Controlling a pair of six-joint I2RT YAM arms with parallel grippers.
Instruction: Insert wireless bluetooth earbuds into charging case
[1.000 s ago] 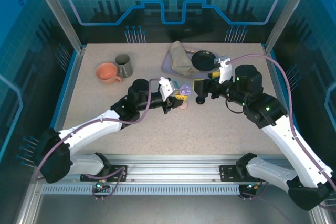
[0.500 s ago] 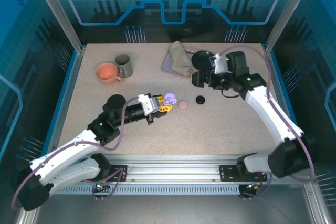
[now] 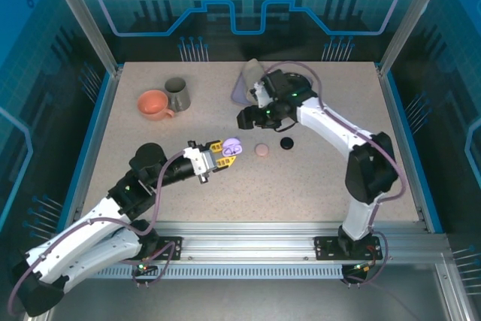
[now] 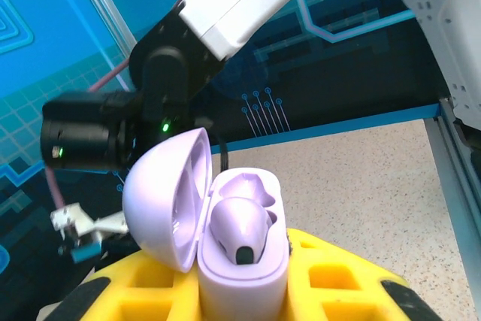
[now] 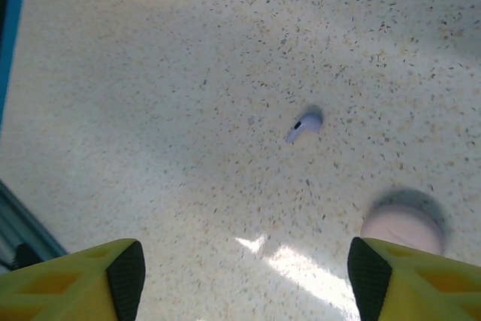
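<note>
Left wrist view: left fingers point(image 4: 331, 257) are clenched on the lilac case point(image 4: 244, 261), held upright with its lid swung open so a bud can drop in. One seated earbud point(image 4: 239, 225) fills a slot; the slot beside it is empty. Right wrist view: a loose earbud point(image 5: 304, 124), also lilac, lies on the worktop point(image 5: 150, 73). The right fingers point(image 5: 60, 283) are spread wide above it with nothing between them, probably lining up a pick. Count: two lilac buds; one lilac case; two small discs, namely pink and black; one orange cup point(image 3: 154, 104); one grey mug point(image 3: 177, 94).
</note>
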